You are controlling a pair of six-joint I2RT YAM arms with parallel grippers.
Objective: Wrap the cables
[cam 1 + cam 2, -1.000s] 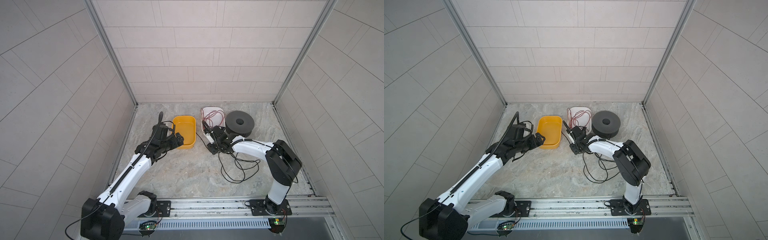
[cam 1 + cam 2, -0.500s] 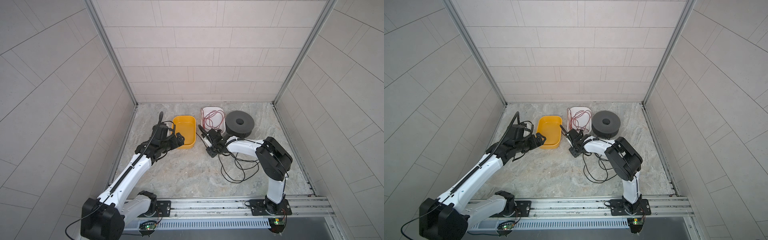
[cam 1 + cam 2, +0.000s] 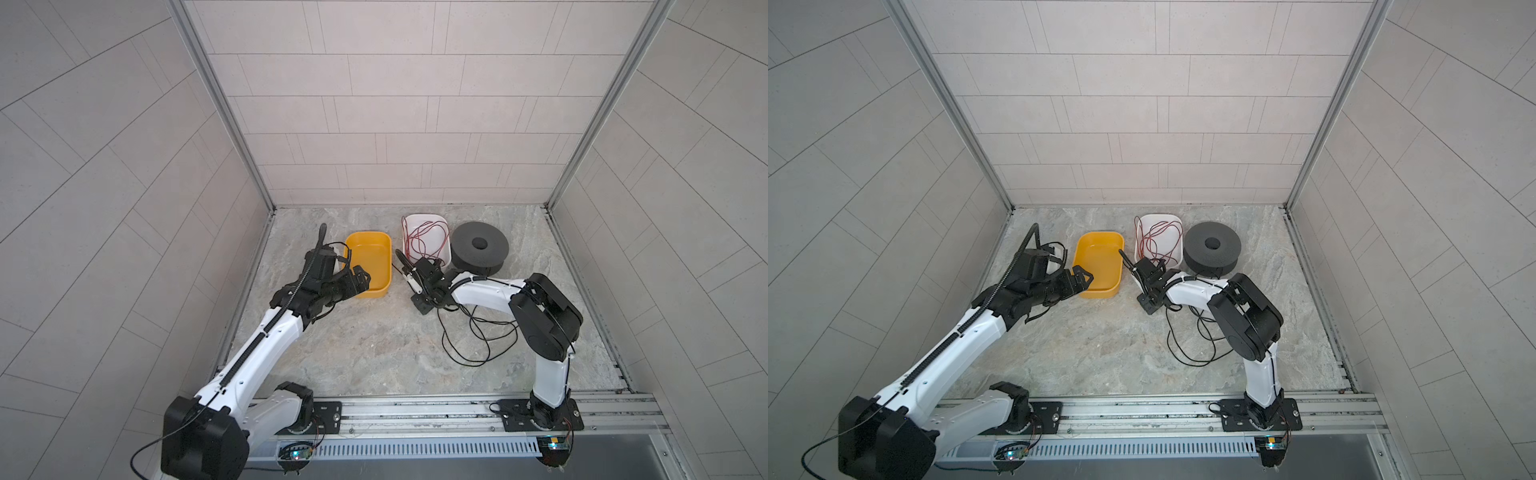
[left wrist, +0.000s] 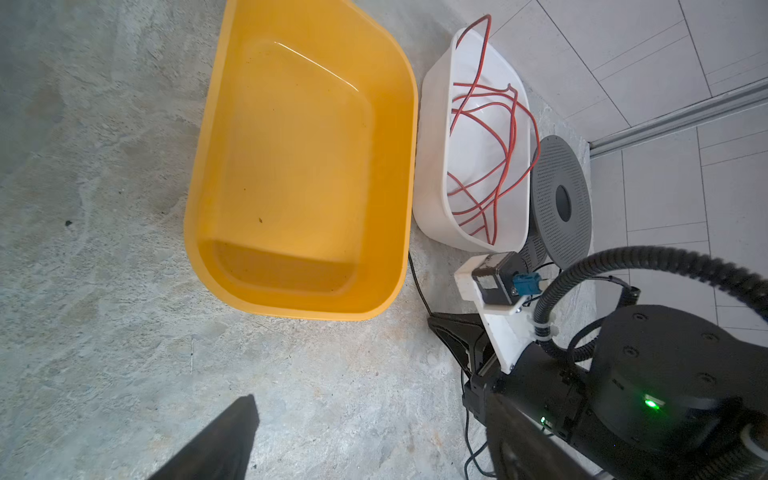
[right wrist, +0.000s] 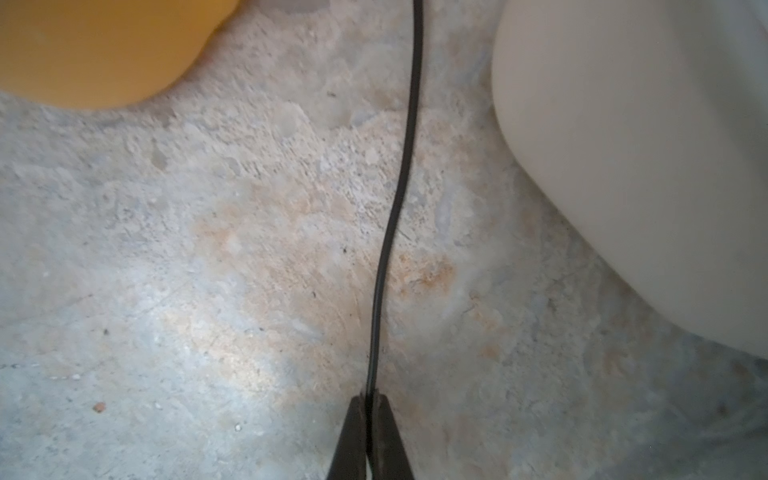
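The yellow tub [image 4: 291,145] is plain, orange-tinged; the white tub [image 4: 432,187] plain; the wire [image 4: 514,124] red; the spool [image 4: 557,241] dark grey, its face finely dotted; the cable [image 5: 411,124] black; the floor [image 5: 208,208] mottled grey with rust-tinted patches; the walls [image 3: 395,124] pale grey tile.

Your left gripper [image 3: 362,277] hangs over the near left corner of the yellow tub [image 3: 370,233], jaws spread wide. Just right of that tub sits a white tub [image 3: 445,245] with a tangle of red wire [image 3: 424,239] inside. A black spool [image 3: 480,249] lies flat just beside the white tub on its right. Your right gripper [image 3: 420,306] is down at the stone floor [image 3: 365,353], in front of the gap between the two tubs, jaws together. The black cable [image 3: 469,365] runs back from that gripper and sprawls in loose loops on the floor beneath the right arm — whether it is actually pinched is too small to tell from up here.
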